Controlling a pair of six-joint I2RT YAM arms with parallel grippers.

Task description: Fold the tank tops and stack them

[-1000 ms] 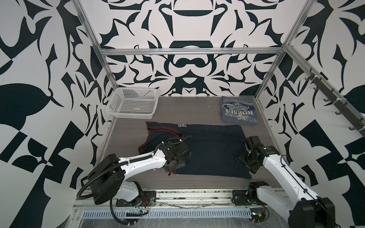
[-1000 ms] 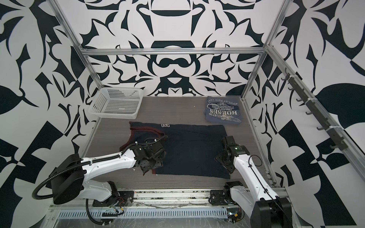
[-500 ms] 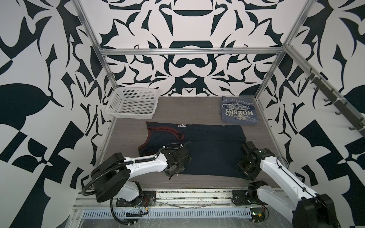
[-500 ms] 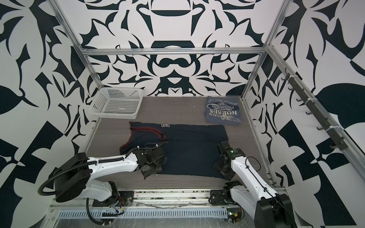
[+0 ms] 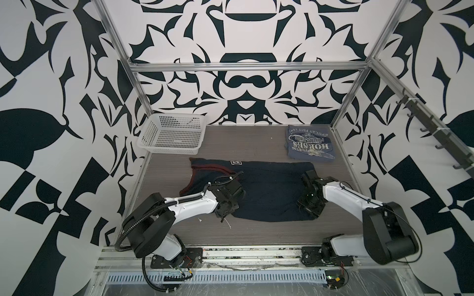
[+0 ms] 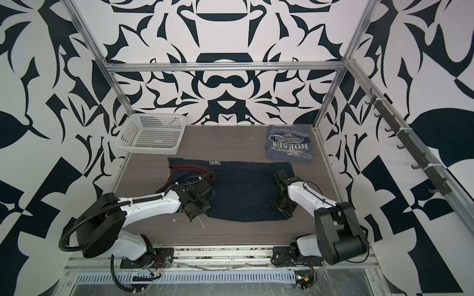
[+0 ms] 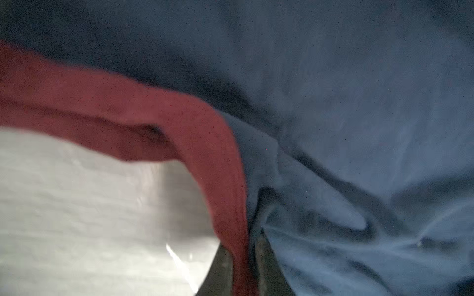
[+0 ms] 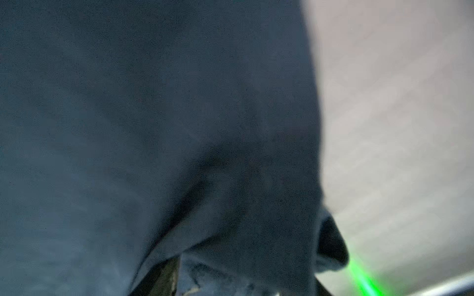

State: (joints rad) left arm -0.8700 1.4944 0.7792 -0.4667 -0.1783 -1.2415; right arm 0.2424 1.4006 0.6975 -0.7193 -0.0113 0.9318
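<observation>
we see left fingers pinching the red trim of the navy tank top, right fingers over its hem, their grip we cannot tell

Left gripper is over the navy top's armhole, closing on its red trim; right gripper edged inward.

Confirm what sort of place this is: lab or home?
Likely a robot lab test cell, not a home: aluminium frame around black-and-white patterned walls, left arm and right arm bolted to a front rail, navy tank top spread on the table.
</observation>
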